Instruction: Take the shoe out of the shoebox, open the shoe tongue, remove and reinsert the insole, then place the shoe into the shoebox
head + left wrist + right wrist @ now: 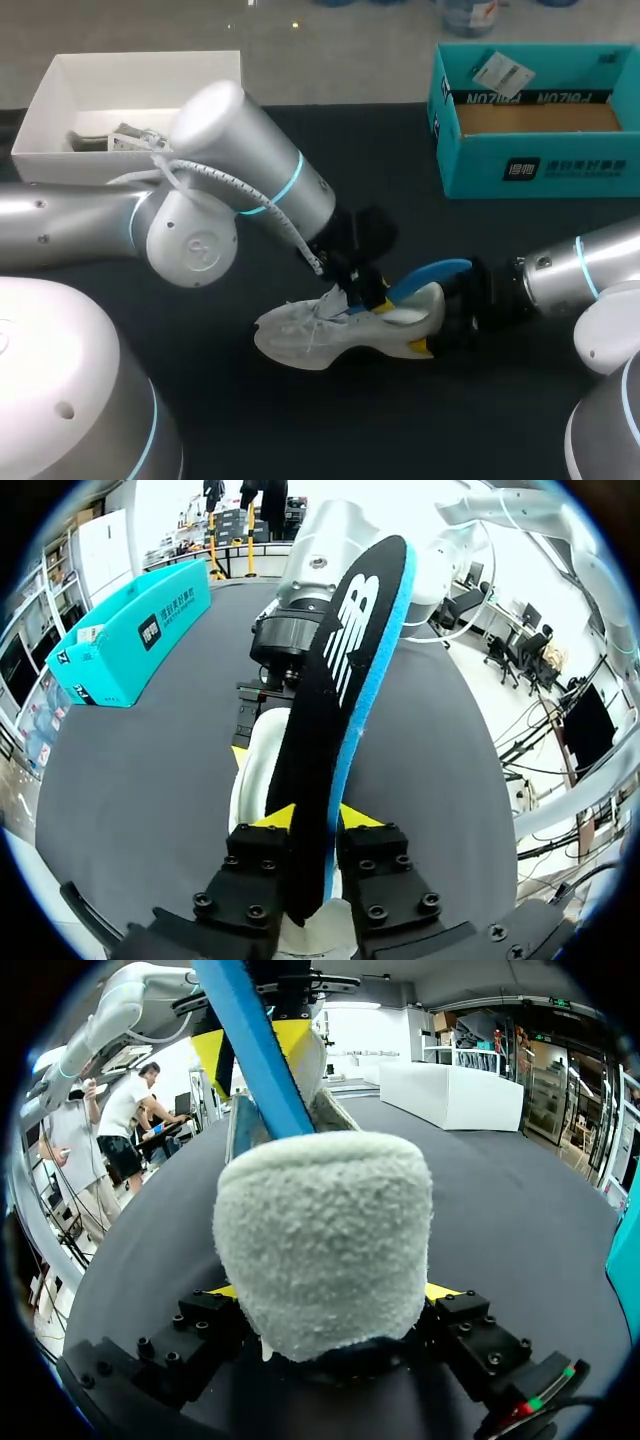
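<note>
Shoe (330,335), white knit sneaker with laces: sitting low near the middle of the dark counter (200,420), outside both boxes, with the toe pointing toward the left arm's side and the heel toward the right arm's side. Insole (435,272), black on one face and blue on the other: sticking out above the shoe's opening and slanting over the heel; whether its lower end is still tucked inside the shoe cannot be told. Left pincer (320,820): coming down over the shoe's opening, its yellow-tipped fingers pressing on the lower end of the insole from both sides and clamping it, as the left wrist view is showing. Right pincer (330,1295): reaching in slanted down toward the counter, its two fingers standing wide apart and gripping the fuzzy white heel between them, one yellow tip showing at each side of it. Teal shoebox (560,165): standing open at the far right of the counter, well apart from the shoe, its brown cardboard floor showing and a white tag lying at its back wall. White box (140,62): standing open at the far left corner behind the left arm, holding some pale crumpled items (115,140) too small to identify
</note>
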You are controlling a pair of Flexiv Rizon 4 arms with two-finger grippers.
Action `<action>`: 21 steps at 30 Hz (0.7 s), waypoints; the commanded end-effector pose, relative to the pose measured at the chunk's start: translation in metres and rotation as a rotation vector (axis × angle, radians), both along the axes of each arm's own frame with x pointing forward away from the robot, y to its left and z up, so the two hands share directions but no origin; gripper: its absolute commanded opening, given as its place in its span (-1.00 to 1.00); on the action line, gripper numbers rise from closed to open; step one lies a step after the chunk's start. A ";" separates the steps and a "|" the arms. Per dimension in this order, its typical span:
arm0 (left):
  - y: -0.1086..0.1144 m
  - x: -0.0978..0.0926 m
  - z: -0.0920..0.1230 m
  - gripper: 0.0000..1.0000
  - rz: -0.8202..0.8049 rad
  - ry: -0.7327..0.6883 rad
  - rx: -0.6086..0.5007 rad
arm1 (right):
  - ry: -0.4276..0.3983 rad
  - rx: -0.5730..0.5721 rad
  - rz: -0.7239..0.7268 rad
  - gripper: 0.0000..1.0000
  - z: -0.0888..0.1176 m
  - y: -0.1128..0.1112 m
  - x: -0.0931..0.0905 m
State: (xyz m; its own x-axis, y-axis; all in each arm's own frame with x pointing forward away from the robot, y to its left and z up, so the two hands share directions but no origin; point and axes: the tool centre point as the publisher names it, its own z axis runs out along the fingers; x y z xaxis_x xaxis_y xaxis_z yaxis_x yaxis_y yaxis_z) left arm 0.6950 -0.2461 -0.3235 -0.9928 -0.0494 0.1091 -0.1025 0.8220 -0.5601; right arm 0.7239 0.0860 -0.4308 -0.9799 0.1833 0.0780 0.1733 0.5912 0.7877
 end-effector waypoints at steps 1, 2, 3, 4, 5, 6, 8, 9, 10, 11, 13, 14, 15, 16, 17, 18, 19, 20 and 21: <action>-0.003 0.000 0.001 -1.00 0.006 -0.004 -0.001 | 0.001 -0.006 -0.001 -1.00 -0.008 0.004 -0.003; -0.003 0.000 0.002 -1.00 0.006 -0.005 -0.002 | 0.001 -0.006 -0.001 -1.00 -0.008 0.004 -0.003; -0.004 0.000 0.003 -1.00 0.006 -0.007 -0.002 | 0.001 -0.006 -0.001 -1.00 -0.008 0.004 -0.003; -0.004 0.000 0.004 -1.00 0.007 -0.008 -0.002 | 0.001 -0.006 -0.001 -1.00 -0.008 0.004 -0.003; -0.005 0.000 0.005 -1.00 0.007 -0.008 -0.003 | 0.001 -0.006 -0.001 -1.00 -0.008 0.004 -0.003; -0.005 0.000 0.007 -1.00 0.006 -0.006 -0.006 | 0.001 -0.006 -0.001 -1.00 -0.008 0.004 -0.003; -0.005 -0.002 0.014 -1.00 0.004 -0.001 -0.016 | 0.001 -0.006 -0.001 -1.00 -0.008 0.004 -0.003; -0.005 -0.003 0.019 -1.00 0.007 0.003 -0.026 | 0.001 -0.006 -0.001 -1.00 -0.008 0.004 -0.003; -0.006 -0.004 0.024 -1.00 0.008 0.002 -0.033 | 0.001 -0.006 -0.001 -1.00 -0.008 0.004 -0.003; -0.006 -0.005 0.029 -1.00 0.010 0.000 -0.044 | 0.001 -0.006 -0.001 -1.00 -0.008 0.004 -0.003; -0.007 -0.005 0.040 -1.00 0.010 0.000 -0.064 | 0.001 -0.006 -0.001 -1.00 -0.008 0.004 -0.003; -0.008 -0.006 0.045 -1.00 0.011 0.002 -0.078 | 0.001 -0.006 -0.001 -1.00 -0.008 0.004 -0.003; -0.010 -0.006 0.052 -1.00 0.012 0.006 -0.088 | 0.001 -0.006 -0.001 -1.00 -0.008 0.004 -0.003; -0.012 -0.006 0.059 -1.00 0.010 0.008 -0.102 | 0.001 -0.006 -0.001 -1.00 -0.008 0.004 -0.003; -0.013 -0.006 0.065 -1.00 0.013 0.012 -0.115 | 0.001 -0.006 -0.001 -1.00 -0.008 0.004 -0.003; -0.015 -0.006 0.071 -1.00 0.015 0.017 -0.125 | 0.001 -0.006 -0.001 -1.00 -0.008 0.004 -0.003; -0.017 -0.007 0.077 -1.00 0.013 0.024 -0.141 | 0.001 -0.006 -0.001 -1.00 -0.008 0.004 -0.003; -0.018 -0.007 0.083 -1.00 0.016 0.034 -0.160 | 0.001 -0.006 -0.001 -1.00 -0.008 0.004 -0.003; -0.020 -0.007 0.091 -1.00 0.018 0.044 -0.177 | 0.001 -0.006 -0.001 -1.00 -0.008 0.004 -0.003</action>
State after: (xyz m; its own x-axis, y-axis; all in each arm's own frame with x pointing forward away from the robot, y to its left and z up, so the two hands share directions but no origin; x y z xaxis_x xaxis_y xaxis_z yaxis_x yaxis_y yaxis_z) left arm 0.6890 -0.2741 -0.2451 -0.9869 -0.0546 0.1517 -0.1443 0.7184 -0.6804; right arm 0.7239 0.0859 -0.4308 -0.9799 0.1834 0.0780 0.1733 0.5912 0.7877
